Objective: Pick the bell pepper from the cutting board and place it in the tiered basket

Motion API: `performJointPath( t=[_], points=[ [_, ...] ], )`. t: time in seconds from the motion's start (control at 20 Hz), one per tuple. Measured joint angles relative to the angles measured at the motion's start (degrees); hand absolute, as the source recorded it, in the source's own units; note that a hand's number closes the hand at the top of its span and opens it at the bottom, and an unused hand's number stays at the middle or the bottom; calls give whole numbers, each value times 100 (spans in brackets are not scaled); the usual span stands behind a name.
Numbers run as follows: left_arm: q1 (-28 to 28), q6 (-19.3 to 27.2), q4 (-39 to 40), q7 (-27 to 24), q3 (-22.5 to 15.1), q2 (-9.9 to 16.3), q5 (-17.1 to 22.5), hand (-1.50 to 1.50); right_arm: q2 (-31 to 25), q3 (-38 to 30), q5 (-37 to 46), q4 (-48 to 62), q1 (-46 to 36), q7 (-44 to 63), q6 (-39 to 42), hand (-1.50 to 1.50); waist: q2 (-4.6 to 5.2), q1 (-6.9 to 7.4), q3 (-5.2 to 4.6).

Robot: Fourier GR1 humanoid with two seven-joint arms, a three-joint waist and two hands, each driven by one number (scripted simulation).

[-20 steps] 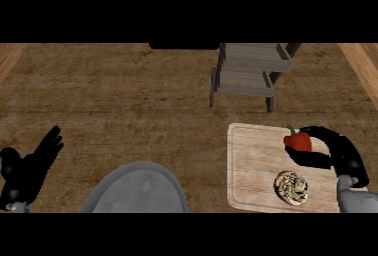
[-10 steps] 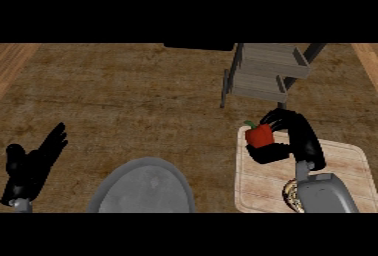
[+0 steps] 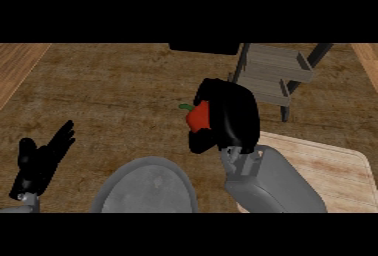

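We log: bell pepper (image 3: 198, 116) in curled right hand (image 3: 230, 119), below tiered basket (image 3: 275, 74); left hand (image 3: 41, 162) fingers straight, counter's left edge.

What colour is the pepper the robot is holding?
Red, with a green stem; the bell pepper shows in the head view, in the right hand.

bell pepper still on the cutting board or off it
Off it: the bell pepper is held in the right hand, above the counter, left of the cutting board.

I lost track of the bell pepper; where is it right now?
In the head view, the bell pepper sits in the right hand, held up left of the cutting board and below-left of the tiered basket.
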Motion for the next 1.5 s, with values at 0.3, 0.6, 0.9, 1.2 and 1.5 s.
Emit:
performJointPath(
  t=[0.3,0.6,0.9,1.2,1.5],
  points=[
    [-23,59,95,-1,28,-45,-7,0,125,75,629,148,-1722,601,273,150,-1,-114,35],
    [-125,91,164,8,72,-35,-13,0,144,-279,554,667,-3286,958,405,150,58,-151,62],
    [-114,77,141,-13,137,-21,35,0,162,-985,547,1658,-4601,948,423,150,128,-224,81],
    [-11,85,116,-131,191,-29,35,0,138,-1674,751,3032,-5459,507,278,150,194,-294,95],
    [-19,28,136,-164,298,21,107,0,-48,-2383,842,3992,-5785,-8,-357,150,246,-313,103]
  ],
)
